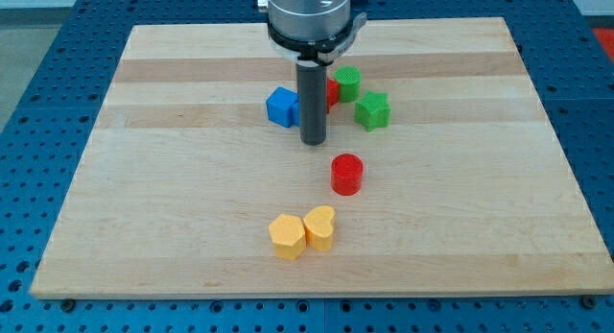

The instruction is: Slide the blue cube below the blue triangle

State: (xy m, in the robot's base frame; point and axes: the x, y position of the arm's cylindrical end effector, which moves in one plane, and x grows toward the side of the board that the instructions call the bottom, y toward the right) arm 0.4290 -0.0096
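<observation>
One camera view shows the whole wooden board (pixel 192 227). The blue cube (pixel 281 107) sits in the upper middle of the board, turned so that a corner edge faces the view's bottom; it is compact, with no long axis I can make out. It lies just to the view's left of my rod, touching or nearly touching it; I cannot tell which. My tip (pixel 315 141) sits slightly lower in the view than the cube and to its right. The rod has nothing that opens or closes and holds nothing; whether it presses on the cube I cannot tell. A sliver of blue shows at the rod's left edge beside the cube; its shape is hidden. A red block (pixel 332 91) peeks out at the rod's right, mostly hidden. A green round block (pixel 347 82) and a green star (pixel 372 110) lie further right. A red cylinder (pixel 347 174) stands below my tip, apart from it. Near the view's bottom, a yellow hexagon-like block (pixel 287 236) touches a yellow heart (pixel 320 227).
</observation>
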